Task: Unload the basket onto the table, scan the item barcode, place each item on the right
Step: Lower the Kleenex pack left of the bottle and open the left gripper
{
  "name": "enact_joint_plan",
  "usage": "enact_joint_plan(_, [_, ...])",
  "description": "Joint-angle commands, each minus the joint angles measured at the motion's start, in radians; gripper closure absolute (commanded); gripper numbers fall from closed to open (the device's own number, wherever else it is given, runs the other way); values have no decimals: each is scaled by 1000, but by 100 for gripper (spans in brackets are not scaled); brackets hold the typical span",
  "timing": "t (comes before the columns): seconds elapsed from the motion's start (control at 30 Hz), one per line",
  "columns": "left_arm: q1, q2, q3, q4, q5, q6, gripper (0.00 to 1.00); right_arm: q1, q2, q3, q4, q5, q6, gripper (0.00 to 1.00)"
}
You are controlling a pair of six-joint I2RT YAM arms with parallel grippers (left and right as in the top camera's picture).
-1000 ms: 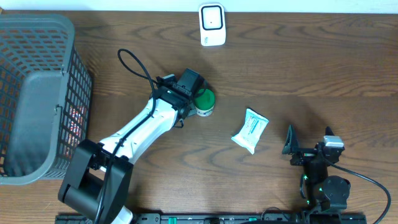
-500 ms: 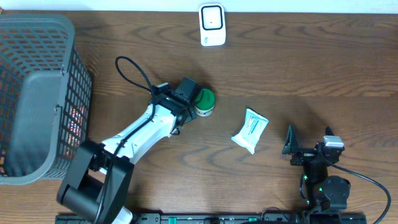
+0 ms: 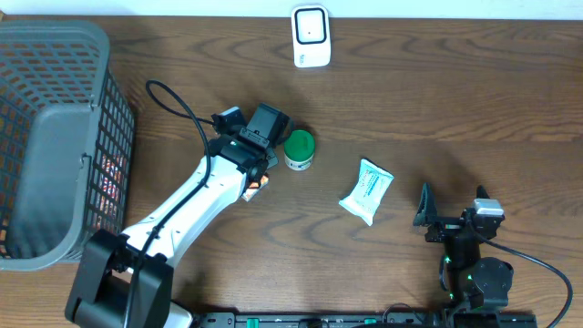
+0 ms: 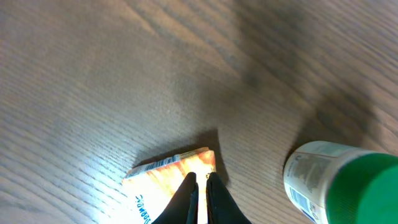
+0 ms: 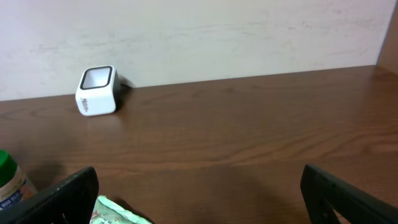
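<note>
L claw [image 4: 201, 180] shut, pinching only a corner of orange packet [image 4: 163, 183]; thin hold may slip on lift, or nudge green-cap bottle [image 4: 329, 183] just right.

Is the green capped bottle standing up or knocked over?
Standing up. From overhead the bottle shows its round green cap face on; the right wrist view has the cap above the label.

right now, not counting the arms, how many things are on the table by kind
packets: 2, orange flat packet, white-and-teal flat packet
bottles: 1, white plastic bottle with green cap
scanners: 1, white box-shaped scanner
baskets: 1, grey plastic mesh basket
total: 5
</note>
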Motion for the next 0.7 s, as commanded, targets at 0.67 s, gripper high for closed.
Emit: enact_joint_plan(0.67, [5,179,-46,-2,189,-199,92,8,-3,-2,-4,-5,-10,1])
